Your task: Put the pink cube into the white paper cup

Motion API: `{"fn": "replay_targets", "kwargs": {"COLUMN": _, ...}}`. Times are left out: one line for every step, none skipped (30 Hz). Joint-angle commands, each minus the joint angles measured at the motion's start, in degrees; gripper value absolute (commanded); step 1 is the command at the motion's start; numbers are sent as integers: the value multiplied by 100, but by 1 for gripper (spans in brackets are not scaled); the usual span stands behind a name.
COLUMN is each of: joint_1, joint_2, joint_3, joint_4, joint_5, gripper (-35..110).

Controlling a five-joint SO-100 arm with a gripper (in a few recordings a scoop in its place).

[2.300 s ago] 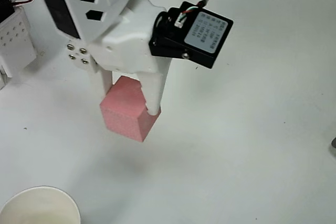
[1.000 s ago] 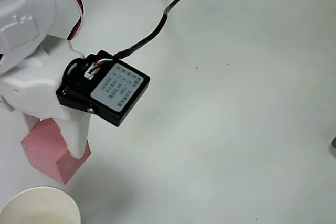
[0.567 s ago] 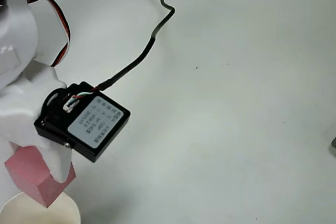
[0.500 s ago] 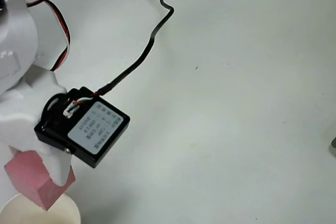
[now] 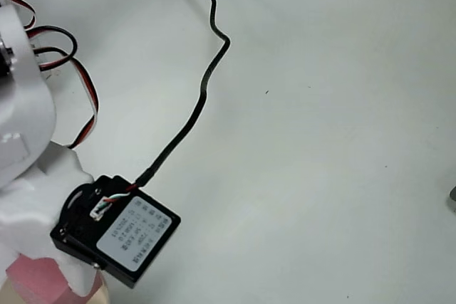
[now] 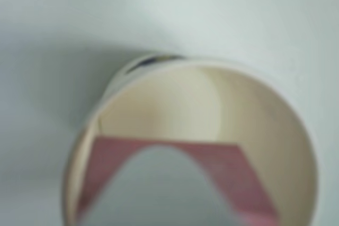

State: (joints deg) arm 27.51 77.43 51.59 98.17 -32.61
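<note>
Gripper (image 5: 46,282) clamps the small matte pink cube (image 6: 233,175) above the round white paper cup (image 6: 265,99); centre, then release.

The desk (image 5: 342,140) is white and plain. A small dark thing (image 5: 453,197) sits at its right edge, cut off.

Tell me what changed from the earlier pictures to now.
The claw carried the pink cube down and left across the overhead view, from open table to over the white paper cup; the wrist view shows the cube at its mouth. The grip stayed shut; the cup stayed put.
</note>
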Motion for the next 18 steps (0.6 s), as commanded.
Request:
{"fn": "replay_targets", "kwargs": {"joint_1": 132, "joint_2": 229, "joint_3": -642, "joint_4": 0, "joint_5": -79, "gripper": 20}}
{"fn": "replay_targets", "kwargs": {"joint_1": 132, "joint_2": 229, "joint_3": -642, "joint_4": 0, "joint_5": -88, "gripper": 20}}
{"fn": "replay_targets", "kwargs": {"joint_1": 132, "joint_2": 229, "joint_3": -624, "joint_4": 0, "joint_5": -88, "gripper": 20}}
{"fn": "replay_targets", "kwargs": {"joint_1": 132, "joint_2": 229, "joint_3": -598, "joint_4": 0, "joint_5": -88, "gripper": 20}}
{"fn": "replay_targets", "kwargs": {"joint_1": 132, "joint_2": 229, "joint_3": -571, "joint_4": 9, "joint_5": -88, "gripper": 20}}
{"fn": "replay_targets", "kwargs": {"joint_1": 132, "joint_2": 229, "joint_3": -554, "joint_4": 18, "joint_5": -88, "gripper": 20}}
{"fn": "replay_targets", "kwargs": {"joint_1": 132, "joint_2": 246, "joint_3": -554, "joint_4": 35, "joint_5": -88, "gripper": 20}}
{"fn": "replay_targets", "kwargs": {"joint_1": 132, "joint_2": 255, "joint_3": -554, "joint_4": 44, "joint_5": -88, "gripper": 20}}
{"fn": "replay_targets", "kwargs": {"joint_1": 132, "joint_2": 272, "joint_3": -554, "joint_4": 62, "joint_5": -88, "gripper": 21}}
{"fn": "replay_targets", "kwargs": {"joint_1": 141, "joint_2": 281, "joint_3": -554, "joint_4": 88, "joint_5": -88, "gripper": 22}}
{"fn": "replay_targets", "kwargs": {"joint_1": 158, "joint_2": 290, "joint_3": -554, "joint_4": 114, "joint_5": -88, "gripper": 23}}
{"fn": "replay_targets", "kwargs": {"joint_1": 167, "joint_2": 290, "joint_3": -554, "joint_4": 141, "joint_5": -88, "gripper": 25}}
{"fn": "replay_targets", "kwargs": {"joint_1": 185, "joint_2": 299, "joint_3": -554, "joint_4": 158, "joint_5": -88, "gripper": 28}}
{"fn": "replay_targets", "kwargs": {"joint_1": 202, "joint_2": 299, "joint_3": -554, "joint_4": 176, "joint_5": -88, "gripper": 30}}
{"fn": "replay_targets", "kwargs": {"joint_1": 211, "joint_2": 308, "joint_3": -554, "joint_4": 193, "joint_5": -88, "gripper": 34}}
{"fn": "replay_targets", "kwargs": {"joint_1": 220, "joint_2": 325, "joint_3": -554, "joint_4": 193, "joint_5": -97, "gripper": 37}}
{"fn": "replay_targets", "kwargs": {"joint_1": 220, "joint_2": 334, "joint_3": -545, "joint_4": 193, "joint_5": -114, "gripper": 40}}
{"fn": "replay_targets", "kwargs": {"joint_1": 229, "joint_2": 352, "joint_3": -527, "joint_4": 193, "joint_5": -114, "gripper": 42}}
